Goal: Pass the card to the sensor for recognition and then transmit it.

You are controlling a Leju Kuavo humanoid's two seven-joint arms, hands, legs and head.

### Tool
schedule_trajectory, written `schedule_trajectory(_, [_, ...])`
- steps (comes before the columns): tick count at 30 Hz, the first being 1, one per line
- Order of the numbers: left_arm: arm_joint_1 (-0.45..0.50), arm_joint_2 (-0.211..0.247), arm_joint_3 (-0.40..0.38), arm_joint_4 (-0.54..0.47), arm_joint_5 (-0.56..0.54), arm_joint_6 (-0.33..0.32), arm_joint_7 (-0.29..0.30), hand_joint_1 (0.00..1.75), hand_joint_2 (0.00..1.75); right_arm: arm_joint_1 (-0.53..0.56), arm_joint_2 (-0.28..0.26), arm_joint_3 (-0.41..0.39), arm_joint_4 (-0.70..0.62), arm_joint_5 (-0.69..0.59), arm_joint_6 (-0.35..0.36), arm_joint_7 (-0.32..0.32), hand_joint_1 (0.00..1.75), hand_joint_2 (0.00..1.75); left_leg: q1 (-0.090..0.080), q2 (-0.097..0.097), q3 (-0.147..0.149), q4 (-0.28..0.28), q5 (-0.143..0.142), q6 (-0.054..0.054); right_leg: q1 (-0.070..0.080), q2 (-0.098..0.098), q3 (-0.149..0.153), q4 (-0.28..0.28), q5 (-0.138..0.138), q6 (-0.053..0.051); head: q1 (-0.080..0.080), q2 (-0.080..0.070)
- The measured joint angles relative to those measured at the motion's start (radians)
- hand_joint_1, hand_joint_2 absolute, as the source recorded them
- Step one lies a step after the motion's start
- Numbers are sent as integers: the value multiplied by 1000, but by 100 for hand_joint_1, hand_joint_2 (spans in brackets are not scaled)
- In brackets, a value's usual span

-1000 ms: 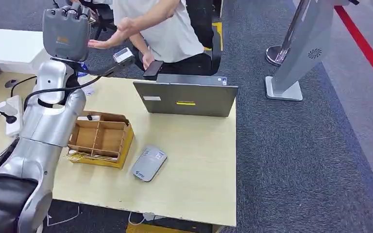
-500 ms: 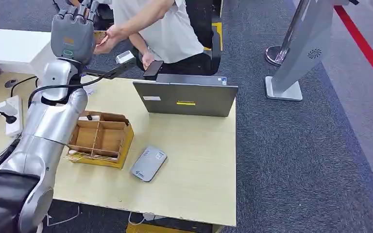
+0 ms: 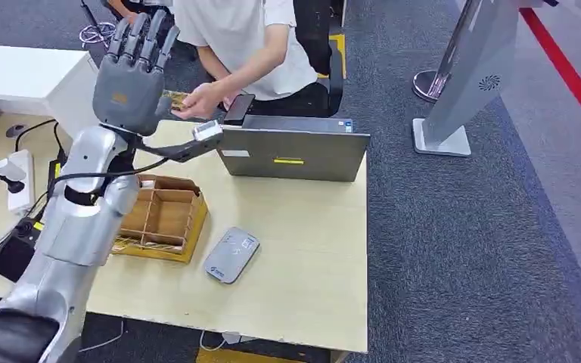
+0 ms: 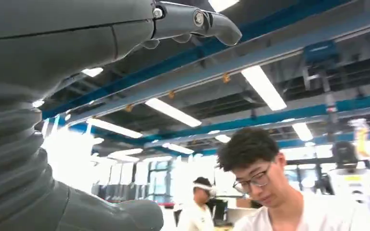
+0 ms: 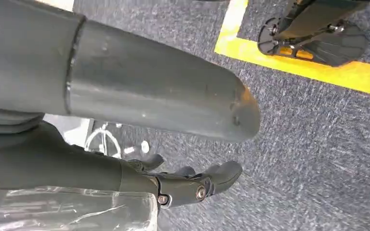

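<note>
The left robot hand (image 3: 130,79), matte grey with dark ribbed fingers, is raised above the pale wooden table (image 3: 302,249), fingers spread and empty. The thin yellowish card (image 3: 175,98) is pinched in a person's hand (image 3: 197,102) just beside it. The right robot hand (image 5: 192,185) hangs over speckled carpet (image 5: 318,144), fingers nearly straight, empty.
</note>
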Motion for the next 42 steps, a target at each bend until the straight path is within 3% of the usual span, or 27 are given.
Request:
schedule_trajectory(4, [174,105,-31,-193,-63,32,-21,0,175,2,0,-35,0,-67,-37,5,0,0,0,1,0,-2,-1,-1,0,1,-1,0,-1,-1,0,0])
schedule_trajectory(8, [427,225,-37,-369,-126,72,-1,0,175,2,0,-164,0,-233,-85,5,0,0,0,3,2,-3,-3,-3,-1,4,-1,0,-5,-1,-1,0])
schedule_trajectory(14, [724,321,-36,-488,-172,-10,57,0,175,3,0,-249,0,-253,-105,3,0,0,0,2,1,-3,-4,-2,-1,2,-1,0,-6,-1,-1,0])
schedule_trajectory(17, [825,340,-36,-516,-173,-11,89,0,175,3,0,-272,0,-254,-112,3,0,0,0,1,0,-3,-5,-1,-1,1,-1,0,-7,0,0,0])
schedule_trajectory(25, [966,338,-34,-526,-170,24,224,0,175,0,2,-303,0,-253,-114,10,0,0,0,-2,1,-3,-5,-1,-1,-2,0,-1,-7,0,0,0])
schedule_trajectory(28, [967,301,3,-504,-167,42,265,0,175,-2,2,-305,0,-243,-112,13,0,0,0,-2,1,-3,-4,-1,-1,-3,1,-1,-6,0,0,0])
schedule_trajectory(34, [917,198,138,-392,-146,45,231,0,175,-4,2,-305,0,-222,-100,16,0,0,0,-3,1,-3,-4,-1,-1,-3,1,-1,-6,-1,0,0])
schedule_trajectory(42, [826,111,256,-229,-120,19,180,0,175,-8,2,-304,0,-206,-86,17,0,0,0,-3,1,-2,-4,-2,-1,-3,1,0,-6,-1,-1,0])
